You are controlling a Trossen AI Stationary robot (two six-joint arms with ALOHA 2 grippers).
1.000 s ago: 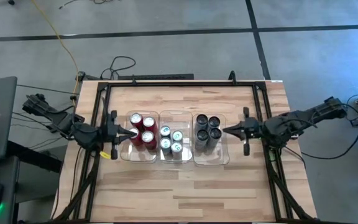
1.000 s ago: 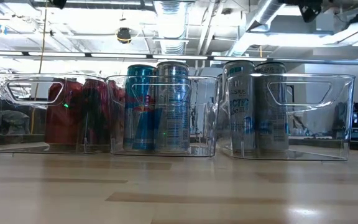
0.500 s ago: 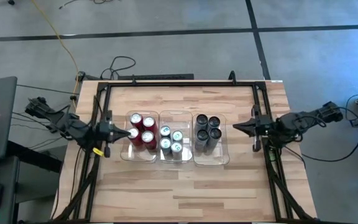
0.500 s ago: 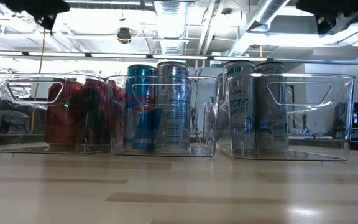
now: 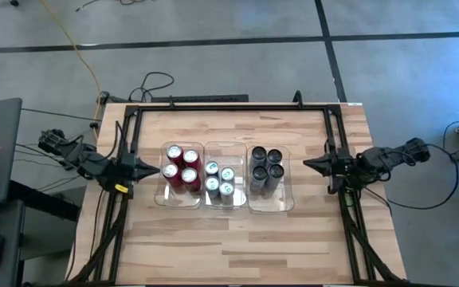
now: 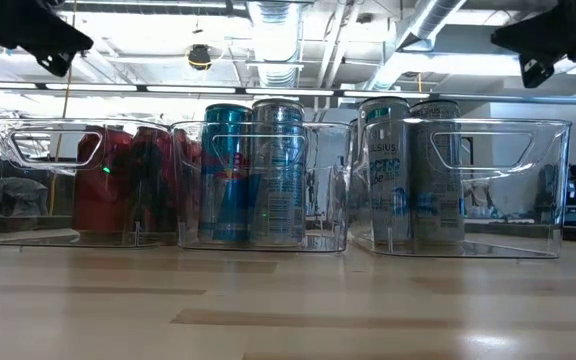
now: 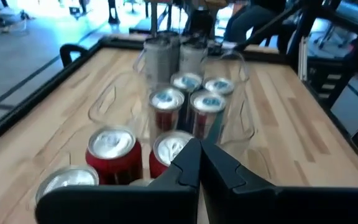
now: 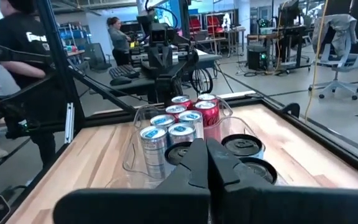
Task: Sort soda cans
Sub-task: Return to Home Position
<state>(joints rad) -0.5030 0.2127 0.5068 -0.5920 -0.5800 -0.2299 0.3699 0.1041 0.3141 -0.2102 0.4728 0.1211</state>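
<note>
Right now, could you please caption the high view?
Cans sorted by colour in three clear bins; left end effector and right end effector shut, flanking.

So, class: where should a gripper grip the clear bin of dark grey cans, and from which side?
Pinch the bin's outer long wall at the rim, from above on the right gripper's side, where the dark grey cans leave room.
</note>
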